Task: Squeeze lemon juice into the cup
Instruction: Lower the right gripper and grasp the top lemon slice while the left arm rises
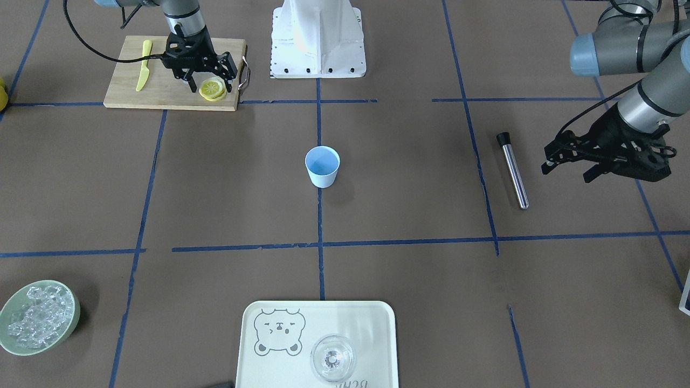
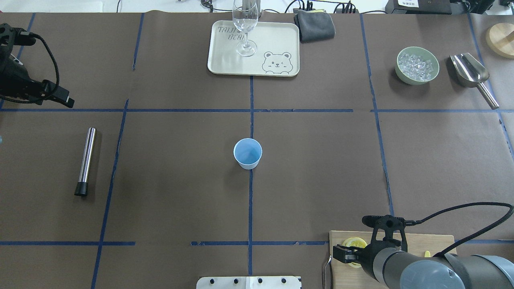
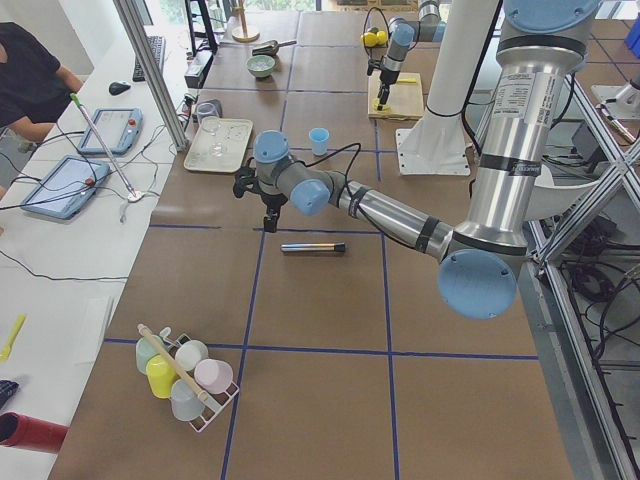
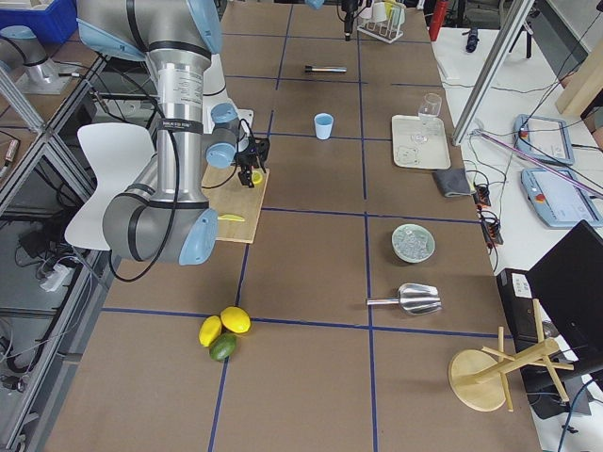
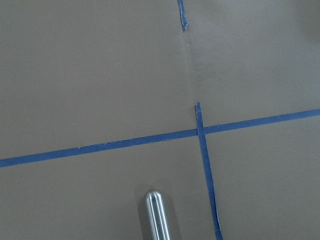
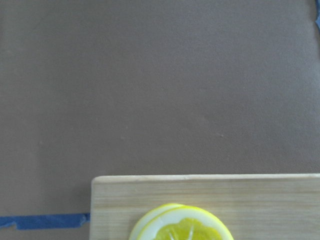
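Observation:
The lemon [image 1: 213,89] lies as a small stack of thin yellow slices on the near right corner of a wooden cutting board [image 1: 161,86]. It also shows in the right wrist view [image 6: 182,227] and the overhead view [image 2: 355,243]. My right gripper [image 1: 210,83] is open, lowered over the board, with one finger on each side of the slices. The light-blue cup [image 1: 322,166] stands upright and alone at the table's middle [image 2: 247,153]. My left gripper [image 1: 567,168] is open and empty, hovering far off beside a metal rod.
A metal rod with a black cap [image 1: 513,170] lies near my left gripper. A yellow knife [image 1: 143,64] lies on the board. A cream tray [image 1: 269,366] holds a clear glass [image 1: 332,358]. A green bowl of ice [image 1: 38,317] and a metal scoop [image 2: 470,72] stand at the near left.

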Robot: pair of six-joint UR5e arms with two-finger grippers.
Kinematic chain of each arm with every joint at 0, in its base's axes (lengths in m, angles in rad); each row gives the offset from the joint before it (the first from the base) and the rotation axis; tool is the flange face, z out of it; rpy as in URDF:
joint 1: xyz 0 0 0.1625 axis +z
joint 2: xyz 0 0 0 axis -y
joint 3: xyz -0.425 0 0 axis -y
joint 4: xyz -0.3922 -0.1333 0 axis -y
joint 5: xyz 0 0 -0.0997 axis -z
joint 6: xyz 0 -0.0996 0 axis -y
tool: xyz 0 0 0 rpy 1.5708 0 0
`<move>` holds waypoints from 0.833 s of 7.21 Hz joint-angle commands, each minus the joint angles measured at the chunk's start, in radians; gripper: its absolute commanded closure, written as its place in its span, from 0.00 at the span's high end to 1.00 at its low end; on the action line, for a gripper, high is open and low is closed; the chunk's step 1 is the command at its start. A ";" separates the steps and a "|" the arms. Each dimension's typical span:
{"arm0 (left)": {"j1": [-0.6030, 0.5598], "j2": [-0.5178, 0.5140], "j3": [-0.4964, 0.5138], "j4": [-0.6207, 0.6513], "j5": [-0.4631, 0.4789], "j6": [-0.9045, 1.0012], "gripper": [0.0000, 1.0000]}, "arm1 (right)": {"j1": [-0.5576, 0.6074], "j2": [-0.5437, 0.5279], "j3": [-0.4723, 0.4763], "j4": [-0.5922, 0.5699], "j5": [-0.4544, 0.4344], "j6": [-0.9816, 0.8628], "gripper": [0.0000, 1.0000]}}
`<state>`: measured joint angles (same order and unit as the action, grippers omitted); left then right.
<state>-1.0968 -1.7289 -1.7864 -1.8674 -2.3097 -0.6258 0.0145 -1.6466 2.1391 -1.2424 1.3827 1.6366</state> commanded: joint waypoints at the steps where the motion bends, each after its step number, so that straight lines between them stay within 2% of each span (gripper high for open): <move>1: 0.000 0.000 -0.001 -0.003 0.000 0.001 1.00 | -0.001 -0.001 0.001 -0.005 0.003 0.000 0.87; 2: 0.000 0.000 0.001 -0.003 0.000 0.001 1.00 | -0.001 0.001 0.001 -0.006 0.004 0.000 0.78; 6: 0.000 -0.001 -0.001 -0.004 0.000 0.001 1.00 | 0.004 -0.001 0.013 -0.009 0.006 0.000 0.58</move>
<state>-1.0968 -1.7290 -1.7859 -1.8714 -2.3100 -0.6244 0.0171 -1.6467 2.1477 -1.2508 1.3879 1.6367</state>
